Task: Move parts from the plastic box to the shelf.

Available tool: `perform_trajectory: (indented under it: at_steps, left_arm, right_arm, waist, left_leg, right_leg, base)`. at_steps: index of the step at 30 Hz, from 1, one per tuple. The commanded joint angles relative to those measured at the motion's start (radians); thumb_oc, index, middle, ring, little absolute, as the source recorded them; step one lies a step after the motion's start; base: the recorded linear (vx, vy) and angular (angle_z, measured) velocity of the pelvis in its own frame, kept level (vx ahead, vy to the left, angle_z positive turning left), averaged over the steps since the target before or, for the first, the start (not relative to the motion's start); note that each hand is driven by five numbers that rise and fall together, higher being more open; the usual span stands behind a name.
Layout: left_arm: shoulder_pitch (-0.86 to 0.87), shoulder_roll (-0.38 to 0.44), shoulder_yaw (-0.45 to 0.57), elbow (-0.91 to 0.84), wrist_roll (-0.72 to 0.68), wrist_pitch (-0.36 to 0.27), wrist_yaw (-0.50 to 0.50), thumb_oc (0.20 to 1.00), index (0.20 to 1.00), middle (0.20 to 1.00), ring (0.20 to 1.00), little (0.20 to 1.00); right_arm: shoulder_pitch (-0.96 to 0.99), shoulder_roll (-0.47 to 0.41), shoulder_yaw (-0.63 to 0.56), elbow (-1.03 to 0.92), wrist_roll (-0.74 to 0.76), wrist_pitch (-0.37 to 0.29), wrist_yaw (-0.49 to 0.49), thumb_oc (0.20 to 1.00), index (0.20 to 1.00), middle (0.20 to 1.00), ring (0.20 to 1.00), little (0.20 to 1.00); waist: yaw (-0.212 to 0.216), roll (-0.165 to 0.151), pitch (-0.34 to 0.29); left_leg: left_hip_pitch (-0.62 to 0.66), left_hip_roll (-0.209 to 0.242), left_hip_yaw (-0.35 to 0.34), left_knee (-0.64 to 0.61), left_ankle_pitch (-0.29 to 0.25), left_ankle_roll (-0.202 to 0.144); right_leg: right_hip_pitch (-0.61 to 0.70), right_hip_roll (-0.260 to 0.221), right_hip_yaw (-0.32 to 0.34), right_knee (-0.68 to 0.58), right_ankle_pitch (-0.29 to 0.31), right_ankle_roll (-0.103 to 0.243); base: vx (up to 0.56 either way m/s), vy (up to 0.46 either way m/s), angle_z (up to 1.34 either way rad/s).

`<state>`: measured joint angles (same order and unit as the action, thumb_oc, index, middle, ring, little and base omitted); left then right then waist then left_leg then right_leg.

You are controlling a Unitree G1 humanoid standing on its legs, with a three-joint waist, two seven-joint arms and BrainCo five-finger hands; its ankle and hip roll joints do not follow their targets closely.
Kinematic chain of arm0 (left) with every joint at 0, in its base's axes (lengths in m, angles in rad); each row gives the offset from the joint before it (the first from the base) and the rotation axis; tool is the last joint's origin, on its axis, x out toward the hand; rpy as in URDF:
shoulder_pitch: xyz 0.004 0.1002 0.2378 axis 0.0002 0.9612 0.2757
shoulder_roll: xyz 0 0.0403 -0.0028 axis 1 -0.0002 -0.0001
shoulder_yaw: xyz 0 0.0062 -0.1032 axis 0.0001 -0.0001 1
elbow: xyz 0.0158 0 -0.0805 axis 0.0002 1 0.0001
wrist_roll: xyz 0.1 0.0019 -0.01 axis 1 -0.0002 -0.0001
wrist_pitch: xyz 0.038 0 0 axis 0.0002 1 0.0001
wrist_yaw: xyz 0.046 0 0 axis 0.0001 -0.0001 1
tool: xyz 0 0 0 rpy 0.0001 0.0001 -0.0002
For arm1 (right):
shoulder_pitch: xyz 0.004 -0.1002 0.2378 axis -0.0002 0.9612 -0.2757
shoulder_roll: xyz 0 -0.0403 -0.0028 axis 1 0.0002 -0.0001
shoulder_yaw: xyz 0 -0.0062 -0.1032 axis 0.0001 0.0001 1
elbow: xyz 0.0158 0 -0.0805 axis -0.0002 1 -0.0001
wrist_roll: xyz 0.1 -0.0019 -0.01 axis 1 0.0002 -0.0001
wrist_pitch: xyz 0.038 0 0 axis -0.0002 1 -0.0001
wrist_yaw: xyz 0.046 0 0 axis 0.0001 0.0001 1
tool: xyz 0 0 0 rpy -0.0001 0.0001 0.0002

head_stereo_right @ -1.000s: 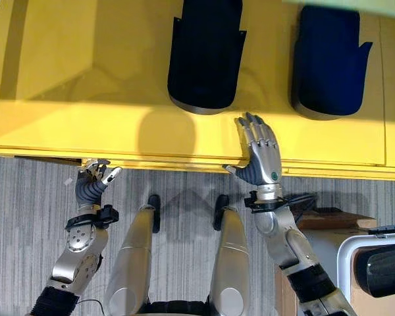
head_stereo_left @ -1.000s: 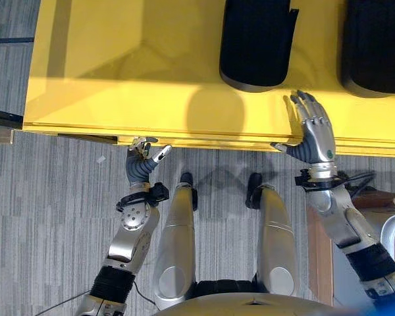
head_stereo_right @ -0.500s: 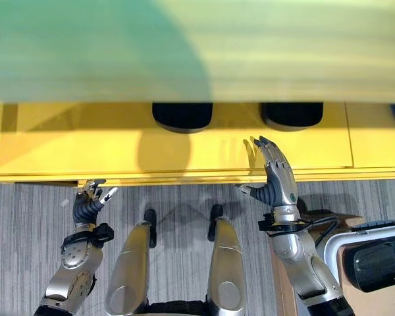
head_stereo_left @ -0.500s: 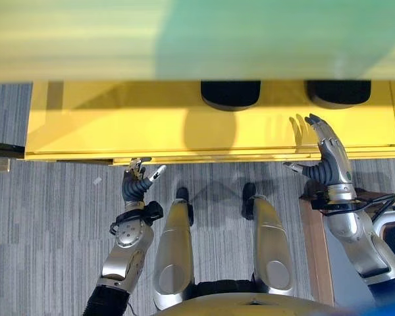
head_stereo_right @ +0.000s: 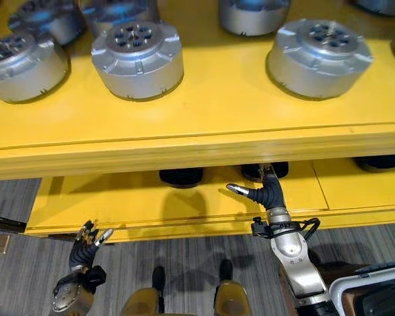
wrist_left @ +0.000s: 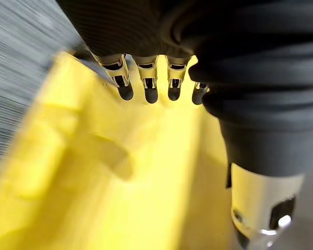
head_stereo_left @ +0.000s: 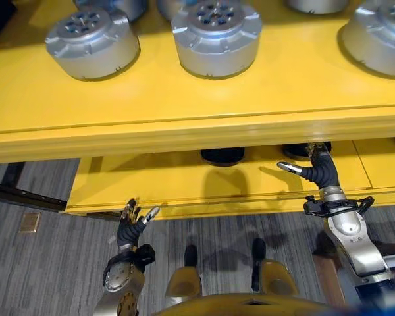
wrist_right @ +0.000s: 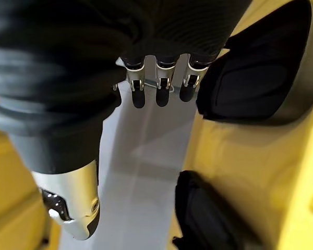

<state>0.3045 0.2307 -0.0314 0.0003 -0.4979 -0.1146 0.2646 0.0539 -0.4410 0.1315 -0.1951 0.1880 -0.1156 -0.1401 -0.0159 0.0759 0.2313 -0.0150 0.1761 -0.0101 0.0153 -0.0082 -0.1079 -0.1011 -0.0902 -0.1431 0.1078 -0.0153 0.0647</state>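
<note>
The yellow shelf (head_stereo_left: 184,125) is standing in two tiers ahead of the robot, and round silver parts (head_stereo_right: 137,59) are sitting on its upper tier, well above and beyond both hands. The right hand (head_stereo_right: 268,191) is reaching over the lower tier with its thumb stretched out sideways; its fingers are running up under the edge of the upper tier, and in its own wrist view they are lying straight in a row, holding nothing. Two dark parts (wrist_right: 255,78) are resting on the lower tier just past those fingertips, one close beside them and one (wrist_right: 208,213) farther to the left, neither touched. The left hand (head_stereo_left: 130,220) is hanging low by the front edge of the lower tier, over the grey carpet floor (head_stereo_left: 39,263), its fingers spread loosely and empty; in its wrist view the dark fingertips (wrist_left: 146,94) are pointing at the yellow shelf surface without touching any part.
</note>
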Motion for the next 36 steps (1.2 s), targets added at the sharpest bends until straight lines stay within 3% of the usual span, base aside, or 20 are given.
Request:
perform_trajectory:
  at_steps: [1,4,7,8,9,10,11,12,13,14,16,19,21,28,33,36]
  left_arm:
    - [-0.077,0.039,0.023,-0.062,0.017,-0.068,-0.033,1.000,1.000,1.000,1.000,1.000]
    - [-0.096,0.035,0.013,-0.051,0.014,-0.069,-0.041,1.000,1.000,1.000,1.000,1.000]
    - [-0.103,0.030,0.008,-0.050,0.005,-0.069,-0.045,1.000,1.000,1.000,1.000,1.000]
    - [-0.112,0.027,0.005,-0.050,0.000,-0.071,-0.048,1.000,1.000,1.000,1.000,1.000]
    - [-0.113,0.027,0.006,-0.050,0.000,-0.071,-0.048,1.000,1.000,1.000,1.000,1.000]
    - [-0.122,0.028,0.006,-0.052,0.003,-0.073,-0.045,1.000,1.000,1.000,1.000,1.000]
    - [-0.127,0.030,0.008,-0.053,0.002,-0.075,-0.051,1.000,1.000,1.000,1.000,1.000]
    - [-0.124,0.028,0.010,-0.057,0.005,-0.076,-0.059,1.000,1.000,1.000,1.000,1.000]
    - [-0.117,0.025,0.012,-0.064,0.004,-0.078,-0.066,1.000,1.000,1.000,1.000,1.000]
    - [-0.116,0.025,0.013,-0.065,0.004,-0.078,-0.066,1.000,1.000,1.000,1.000,1.000]
    - [-0.089,0.015,0.011,-0.079,-0.006,-0.079,-0.086,1.000,1.000,1.000,1.000,1.000]
    - [-0.063,0.019,0.020,-0.092,-0.012,-0.074,-0.091,1.000,1.000,1.000,1.000,1.000]
    - [-0.054,0.017,0.018,-0.092,-0.011,-0.075,-0.104,1.000,1.000,1.000,1.000,1.000]
    - [-0.047,0.023,0.032,-0.085,-0.008,-0.062,-0.091,1.000,1.000,1.000,1.000,1.000]
    - [-0.049,0.030,0.040,-0.092,-0.003,-0.059,-0.081,1.000,1.000,1.000,1.000,1.000]
    - [-0.074,0.059,0.023,-0.104,0.026,-0.049,-0.085,1.000,1.000,1.000,1.000,1.000]
  right_arm:
    - [-0.010,-0.013,-0.013,-0.050,0.065,-0.054,0.013,1.000,1.000,1.000,1.000,1.000]
    - [-0.025,-0.024,-0.020,-0.048,0.070,-0.059,0.017,1.000,1.000,1.000,1.000,1.000]
    - [-0.032,-0.027,-0.026,-0.043,0.072,-0.057,0.014,1.000,1.000,1.000,1.000,1.000]
    - [-0.041,-0.023,-0.022,-0.029,0.075,-0.057,0.014,1.000,1.000,1.000,1.000,1.000]
    - [-0.042,-0.023,-0.022,-0.028,0.076,-0.057,0.014,1.000,1.000,1.000,1.000,1.000]
    - [-0.061,-0.021,-0.013,-0.013,0.067,-0.058,0.010,1.000,1.000,1.000,1.000,1.000]
    - [-0.067,-0.021,-0.013,-0.009,0.067,-0.055,0.010,1.000,1.000,1.000,1.000,1.000]
    - [-0.080,-0.006,0.002,0.004,0.087,-0.055,0.024,1.000,1.000,1.000,1.000,1.000]
    - [-0.083,-0.002,0.009,0.010,0.094,-0.055,0.032,1.000,1.000,1.000,1.000,1.000]
    - [-0.082,-0.002,0.010,0.010,0.094,-0.055,0.033,1.000,1.000,1.000,1.000,1.000]
    - [-0.064,0.018,0.021,0.019,0.124,-0.050,0.057,1.000,1.000,1.000,1.000,1.000]
    - [-0.065,0.054,0.034,0.048,0.150,-0.047,0.060,1.000,1.000,1.000,1.000,1.000]
    - [-0.053,0.063,0.032,0.053,0.167,-0.038,0.070,1.000,1.000,1.000,1.000,1.000]
    - [-0.040,0.092,0.035,0.079,0.227,-0.007,0.071,1.000,1.000,1.000,1.000,1.000]
    - [-0.039,0.112,0.028,0.070,0.230,0.009,0.061,1.000,1.000,1.000,1.000,1.000]
    - [-0.029,0.122,0.013,0.054,0.225,0.020,0.060,1.000,1.000,1.000,1.000,1.000]
  waist:
    - [0.000,-0.032,-0.024]
    - [0.004,-0.024,-0.032]
    - [0.011,-0.029,-0.036]
    - [0.028,-0.042,-0.032]
    - [0.026,-0.043,-0.030]
    - [0.046,-0.057,-0.021]
    - [0.044,-0.067,-0.019]
    - [0.057,-0.099,-0.020]
    - [0.062,-0.107,-0.028]
    - [0.063,-0.108,-0.027]
    - [0.068,-0.115,-0.056]
    - [0.089,-0.121,-0.069]
    - [0.085,-0.120,-0.084]
    - [0.090,-0.121,-0.111]
    - [0.085,-0.111,-0.116]
    - [0.055,-0.100,-0.111]
  left_leg:
    - [-0.094,0.049,-0.083,-0.102,0.230,-0.033]
    - [-0.116,0.067,-0.096,-0.103,0.288,-0.047]
    - [-0.118,0.067,-0.112,-0.103,0.305,-0.042]
    - [-0.126,0.038,-0.178,-0.092,0.299,-0.026]
    - [-0.126,0.037,-0.179,-0.090,0.298,-0.026]
    - [-0.139,-0.007,-0.253,-0.064,0.293,-0.016]
    - [-0.162,-0.037,-0.272,-0.042,0.270,-0.009]
    - [-0.160,-0.160,-0.331,0.027,0.146,0.031]
    - [-0.163,-0.222,-0.363,0.058,0.107,0.048]
    - [-0.167,-0.226,-0.361,0.074,0.097,0.051]
    - [-0.122,-0.333,-0.348,0.123,0.001,0.105]
    - [-0.100,-0.414,-0.459,0.161,-0.042,0.132]
    - [-0.081,-0.406,-0.456,0.141,-0.032,0.131]
    - [-0.039,-0.400,-0.472,0.084,-0.016,0.145]
    - [-0.005,-0.385,-0.437,0.032,-0.001,0.159]
    - [0.015,-0.383,-0.407,-0.007,0.014,0.176]
  right_leg:
    - [-0.036,0.021,-0.010,0.106,-0.138,-0.023]
    - [-0.034,0.049,-0.013,0.086,-0.141,-0.038]
    - [-0.023,0.064,-0.009,0.053,-0.130,-0.046]
    - [-0.013,0.074,0.011,0.020,-0.121,-0.056]
    - [-0.009,0.074,0.009,0.015,-0.120,-0.055]
    - [0.001,0.080,0.028,-0.004,-0.109,-0.060]
    - [0.002,0.081,0.031,-0.018,-0.099,-0.060]
    - [0.020,0.090,0.059,-0.055,-0.077,-0.061]
    - [0.021,0.093,0.075,-0.073,-0.055,-0.056]
    - [0.026,0.092,0.076,-0.078,-0.055,-0.054]
    - [0.060,0.106,0.106,-0.127,-0.028,-0.045]
    - [0.058,0.133,0.174,-0.137,-0.016,-0.046]
    - [0.073,0.151,0.191,-0.162,0.003,-0.045]
    - [0.081,0.149,0.215,-0.167,0.022,-0.036]
    - [0.058,0.144,0.248,-0.113,0.019,-0.026]
    - [0.010,0.152,0.289,-0.026,0.004,-0.011]
  base:
    - [-0.02,-0.157,-0.02]
    - [0.00,-0.182,-0.10]
    - [0.02,-0.169,-0.07]
    - [0.02,-0.122,0.00]
    - [0.03,-0.220,-0.06]
    - [0.00,-0.143,-0.18]
    - [0.00,-0.294,-0.20]
    - [-0.01,-0.231,-0.03]
    - [0.02,-0.178,0.00]
    - [0.03,-0.056,-0.31]
    - [0.09,-0.021,-0.46]
    - [0.07,0.010,-0.32]
    - [0.05,0.036,-0.65]
    - [0.02,0.084,-0.21]
    - [-0.03,0.131,-0.46]
    - [-0.08,0.199,-0.61]
